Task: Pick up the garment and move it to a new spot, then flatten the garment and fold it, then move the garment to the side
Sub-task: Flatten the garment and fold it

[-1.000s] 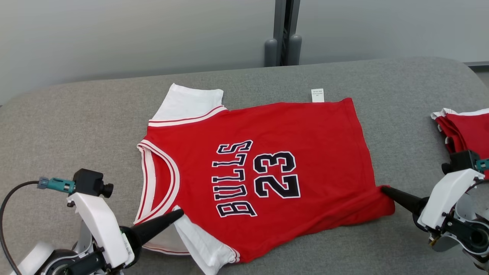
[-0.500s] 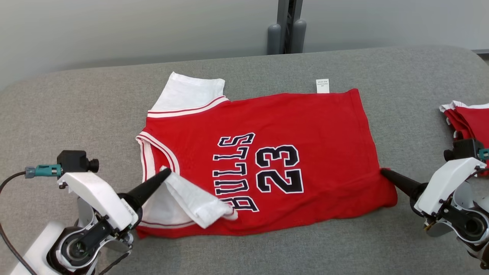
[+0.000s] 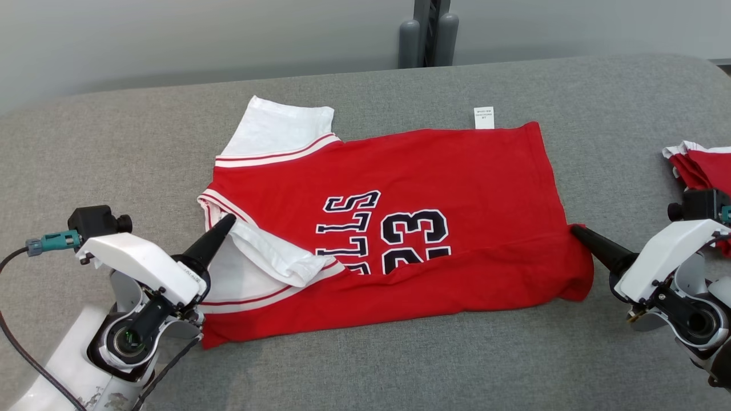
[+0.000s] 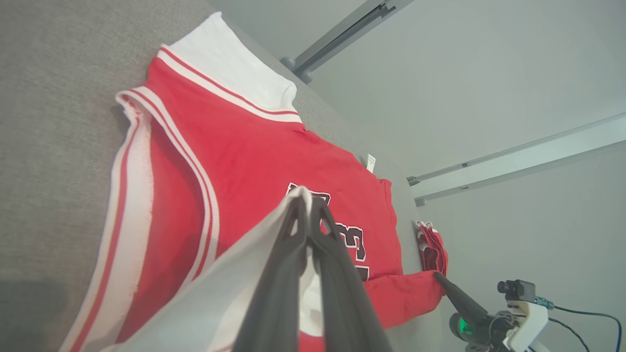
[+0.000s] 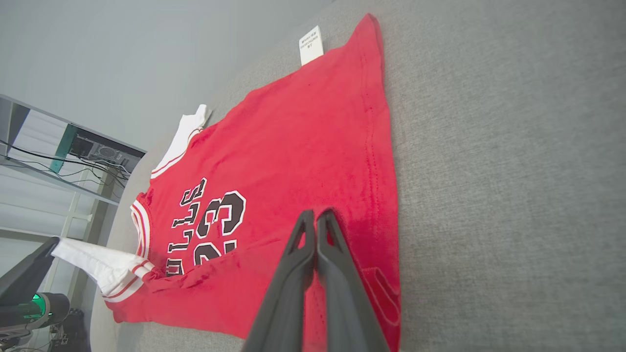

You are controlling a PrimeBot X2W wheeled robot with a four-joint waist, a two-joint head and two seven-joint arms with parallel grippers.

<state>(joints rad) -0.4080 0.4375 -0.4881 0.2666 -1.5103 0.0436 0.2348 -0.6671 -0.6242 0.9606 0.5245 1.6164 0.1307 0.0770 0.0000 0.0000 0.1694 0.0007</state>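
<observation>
A red basketball shirt point(image 3: 457, 171) with white sleeves lies spread on a grey fabric-covered table point(image 3: 365, 365). Its neck is to the robot's left and its hem to the right, with the black number 23 and team lettering facing up. The left hand point(image 3: 227, 220) is pinched shut on the nearer white sleeve point(image 3: 268, 255), holding it across the shirt's front beside the neckline. In the left wrist view, white cloth is clamped between the closed dark fingers point(image 4: 279, 293). The right hand point(image 3: 574, 229) is also closed tight, gripping the hem close to its nearer corner. Between the two hands the shirt's near edge is folded over its front, covering the lower part of the lettering and number. A small white label point(image 3: 484, 117) pokes out at the far hem. A pile of red and white clothes point(image 3: 699, 165) sits at the table's right edge, apart from the shirt
</observation>
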